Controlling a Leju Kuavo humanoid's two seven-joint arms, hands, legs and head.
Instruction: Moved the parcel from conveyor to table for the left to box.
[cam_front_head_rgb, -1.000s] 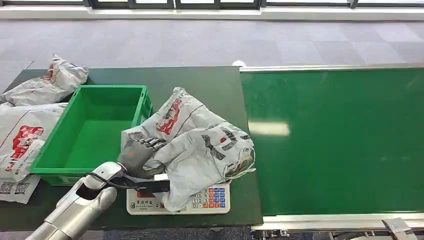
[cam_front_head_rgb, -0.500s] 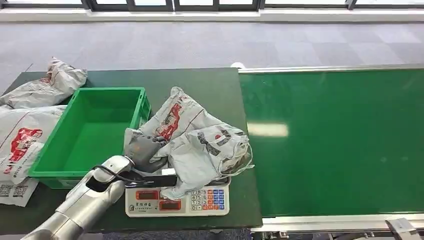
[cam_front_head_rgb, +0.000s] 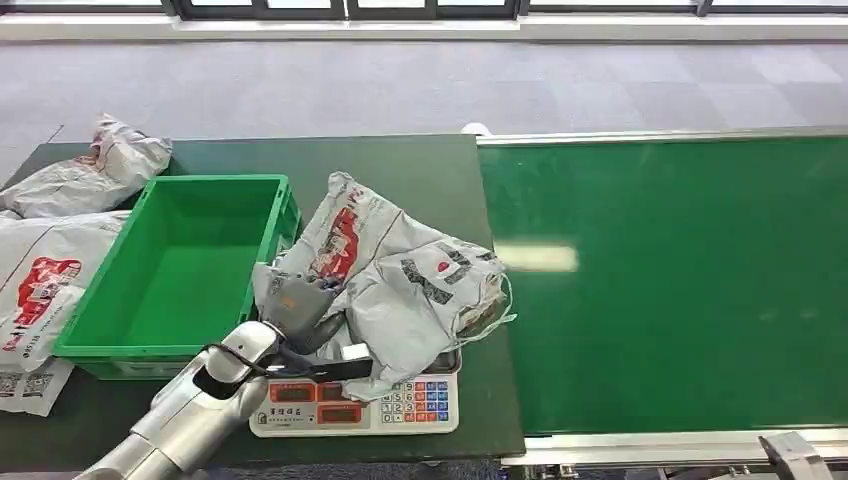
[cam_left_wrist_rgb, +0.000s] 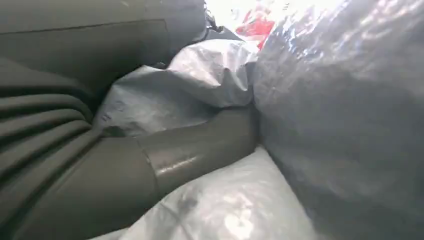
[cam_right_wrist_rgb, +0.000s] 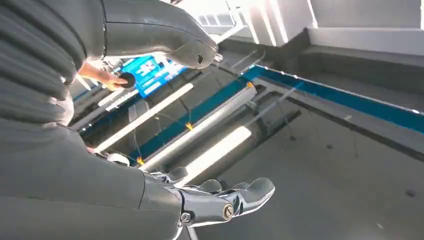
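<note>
We see the left robot hand (cam_front_head_rgb: 296, 305) grasping the near-left edge of the parcel (cam_front_head_rgb: 400, 285), a crumpled grey mailing bag with red and black print; in the left wrist view its thumb (cam_left_wrist_rgb: 200, 145) presses into the plastic folds of the bag (cam_left_wrist_rgb: 345, 125), with wrinkled film on both sides of it. The parcel lies off the conveyor (cam_front_head_rgb: 680, 280), on the desk (cam_front_head_rgb: 400, 160), its near end resting on the scale (cam_front_head_rgb: 400, 400) that sits just in front of and below the robot hand. The parcel's far end reaches up and away from the robot hand, beside the corner of the green box (cam_front_head_rgb: 180, 260), which stands just to the left of the robot hand. Beyond the box, well to the left of the hand, more grey bags (cam_front_head_rgb: 60, 230) lie piled at the edge of the desk. The green conveyor belt stretches off to the right of the parcel, apart from the robot hand. In the right wrist view, the right robot hand (cam_right_wrist_rgb: 210, 200) is released, its fingers (cam_right_wrist_rgb: 250, 192) stretched out and holding nothing, with ceiling lights behind it.
</note>
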